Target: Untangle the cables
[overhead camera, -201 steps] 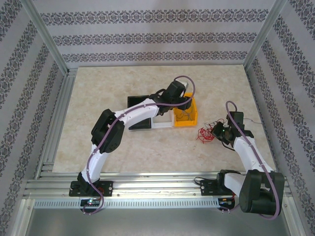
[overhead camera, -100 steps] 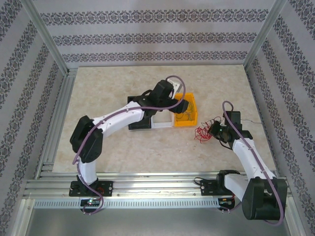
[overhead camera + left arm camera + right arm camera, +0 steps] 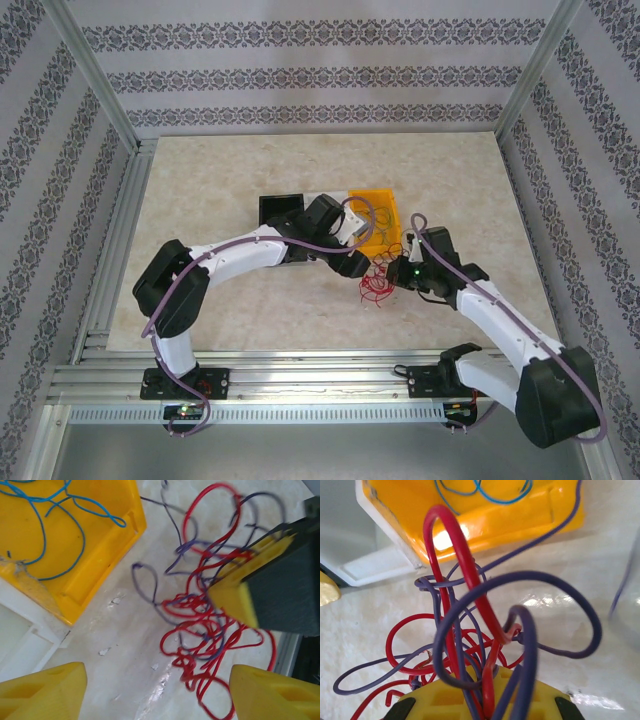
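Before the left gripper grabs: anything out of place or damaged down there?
Nothing looks damaged or spilled. The red and purple cables sit knotted on the table beside the yellow bin, pinched in the right gripper.

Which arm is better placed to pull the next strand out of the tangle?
Left. The open left pincer hangs right over the red and purple cable tangle, while the right pincer is shut on it, anchoring it.
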Controlling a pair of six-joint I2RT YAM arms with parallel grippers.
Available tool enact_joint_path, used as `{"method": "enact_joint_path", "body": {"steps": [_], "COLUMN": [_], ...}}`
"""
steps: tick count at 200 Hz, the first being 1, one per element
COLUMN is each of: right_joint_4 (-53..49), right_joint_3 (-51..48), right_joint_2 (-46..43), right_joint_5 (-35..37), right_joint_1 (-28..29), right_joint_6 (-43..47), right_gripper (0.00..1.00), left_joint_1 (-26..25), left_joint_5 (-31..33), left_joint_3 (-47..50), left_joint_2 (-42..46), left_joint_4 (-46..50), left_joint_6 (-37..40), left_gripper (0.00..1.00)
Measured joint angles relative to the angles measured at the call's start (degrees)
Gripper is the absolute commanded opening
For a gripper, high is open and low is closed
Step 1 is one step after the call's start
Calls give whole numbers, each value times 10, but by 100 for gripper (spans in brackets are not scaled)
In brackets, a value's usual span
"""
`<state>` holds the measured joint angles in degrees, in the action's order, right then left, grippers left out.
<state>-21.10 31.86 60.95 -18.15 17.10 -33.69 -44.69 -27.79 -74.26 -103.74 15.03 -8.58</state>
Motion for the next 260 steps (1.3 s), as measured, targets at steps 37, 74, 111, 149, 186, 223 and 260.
{"method": "enact_joint_path", "body": {"steps": [37, 74, 111, 149, 186, 223, 260], "right_joint_4": [12, 14, 22, 25, 26, 26, 46], "right_joint_3": [0, 13, 19, 19, 19, 18, 5], "right_joint_2": [38, 52, 67, 70, 70, 70, 54], "right_joint_5": [-2, -8, -26, -46, -55, -56, -82], "right_joint_1": [8, 8, 8, 8, 5, -26, -62], "right_joint_6": [-9, -9, -9, -9, -9, -17, -37], "right_gripper": [2, 2, 2, 1, 1, 3, 7], "left_joint_1": [0, 0, 0, 0, 0, 0, 0], "left_joint_5": [-19, -47, -57, -35, -20, -17, -32], "left_joint_3": [0, 0, -5, -9, -23, -30, -7], "left_joint_2": [0, -2, -20, -39, -55, -58, -30], "left_joint_4": [2, 9, 9, -5, -22, -27, -80], "left_joint_6": [12, 21, 22, 22, 17, 16, -29], "left_gripper": [60, 61, 61, 52, 9, 0, 0]}}
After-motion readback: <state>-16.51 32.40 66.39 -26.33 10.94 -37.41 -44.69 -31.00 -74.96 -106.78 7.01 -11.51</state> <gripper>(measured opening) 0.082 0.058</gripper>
